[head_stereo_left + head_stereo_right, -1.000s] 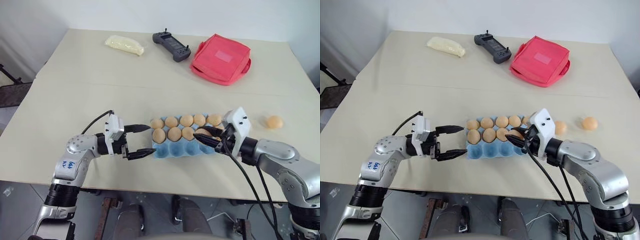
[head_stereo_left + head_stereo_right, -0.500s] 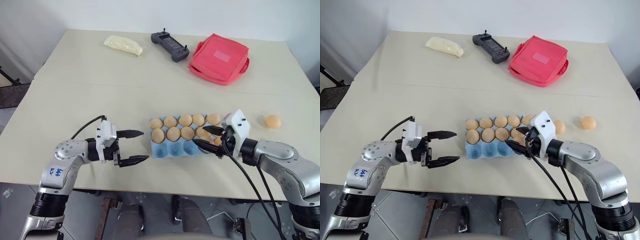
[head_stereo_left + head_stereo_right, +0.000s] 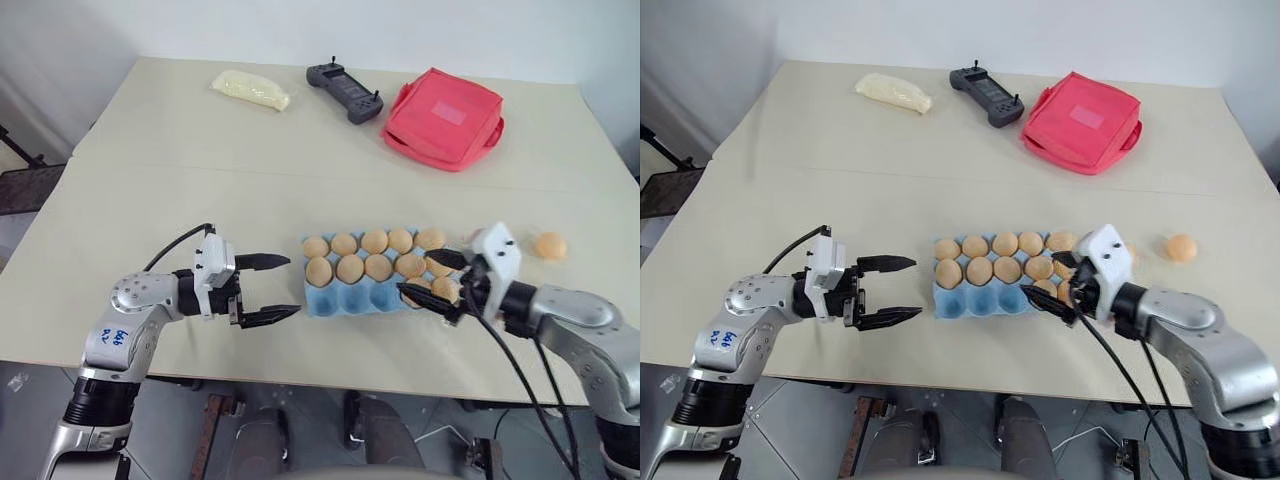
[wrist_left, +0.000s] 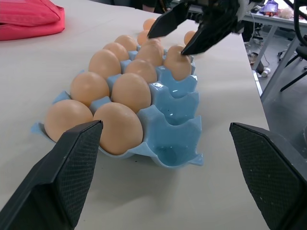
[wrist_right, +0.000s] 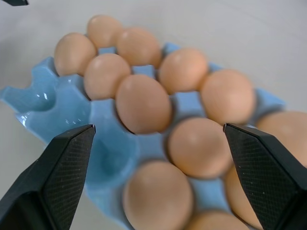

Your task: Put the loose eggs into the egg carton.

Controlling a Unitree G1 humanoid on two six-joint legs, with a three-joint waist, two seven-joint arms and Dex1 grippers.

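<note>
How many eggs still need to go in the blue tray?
Mostly done: the egg carton's back two rows look full, and two eggs sit in the front row. Nothing is in hand; the right gripper and left gripper both have open, empty fingers. Left: three front cups are empty, and at least one loose egg waits on the table.
</note>
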